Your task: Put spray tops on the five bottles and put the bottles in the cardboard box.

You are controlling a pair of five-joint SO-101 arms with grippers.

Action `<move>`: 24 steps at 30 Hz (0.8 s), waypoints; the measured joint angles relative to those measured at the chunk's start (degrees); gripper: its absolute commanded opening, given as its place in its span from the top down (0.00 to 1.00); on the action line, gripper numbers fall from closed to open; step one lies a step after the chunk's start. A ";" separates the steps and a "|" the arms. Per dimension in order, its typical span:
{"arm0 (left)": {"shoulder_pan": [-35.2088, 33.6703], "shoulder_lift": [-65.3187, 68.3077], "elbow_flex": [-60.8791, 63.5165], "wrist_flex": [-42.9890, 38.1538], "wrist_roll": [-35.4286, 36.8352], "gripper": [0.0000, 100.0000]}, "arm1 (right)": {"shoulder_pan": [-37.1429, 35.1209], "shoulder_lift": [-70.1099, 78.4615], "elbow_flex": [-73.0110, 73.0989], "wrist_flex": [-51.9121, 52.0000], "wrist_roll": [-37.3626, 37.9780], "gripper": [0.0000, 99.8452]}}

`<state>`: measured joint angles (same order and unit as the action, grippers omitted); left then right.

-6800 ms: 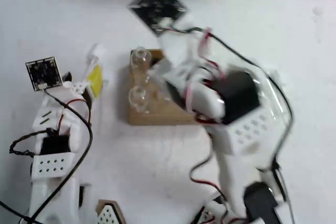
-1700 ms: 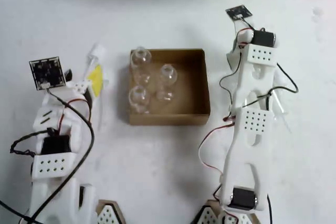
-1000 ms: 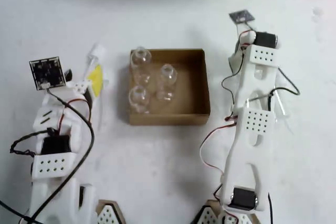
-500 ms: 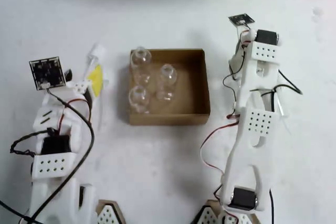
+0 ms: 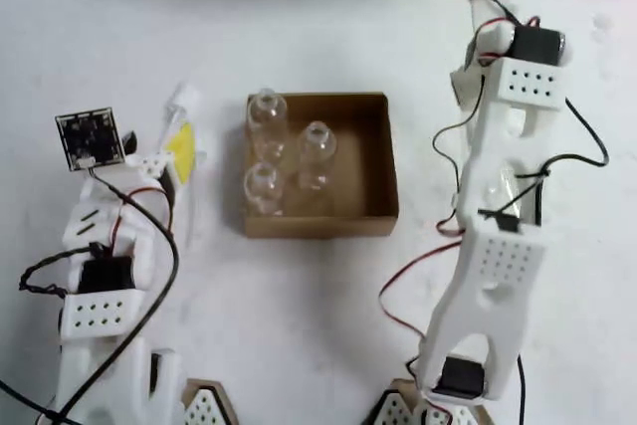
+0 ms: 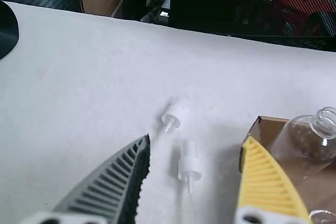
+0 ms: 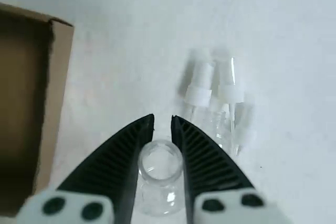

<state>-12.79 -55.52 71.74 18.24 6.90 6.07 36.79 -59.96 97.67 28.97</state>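
The right gripper (image 7: 161, 118), jaws drawn in against the neck of an uncapped bottle (image 7: 160, 174), has three spray tops (image 7: 199, 90) lying lengthwise just past its tips, the cardboard box (image 7: 55, 103) off to one side

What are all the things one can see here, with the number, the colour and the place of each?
cardboard box: 1, brown, open, middle of the table.
boxed bottles: 3, clear, upright in the box's half nearer the left arm, no tops on.
held bottle: 1, clear, no top on, between the right gripper's fingers.
left spray tops: 2, white, lying on the table beside the box, ahead of the left gripper.
right spray tops: 3, white, lying side by side on the table beyond the right gripper.
table: 1, white.
left gripper: 1, one grey and one yellow finger, wide apart.
right gripper: 1, black fingers, closed on the held bottle.
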 measured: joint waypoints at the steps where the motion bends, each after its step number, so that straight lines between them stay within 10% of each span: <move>1: 0.00 0.00 0.00 0.00 0.00 0.73 | -1.05 -3.08 2.81 0.00 0.09 0.98; 24: 0.09 0.00 0.35 0.00 0.00 0.73 | -7.21 -27.52 33.23 -8.62 -5.36 0.98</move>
<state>-12.70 -55.52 72.09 18.24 6.90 -1.14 9.27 -26.73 89.05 23.60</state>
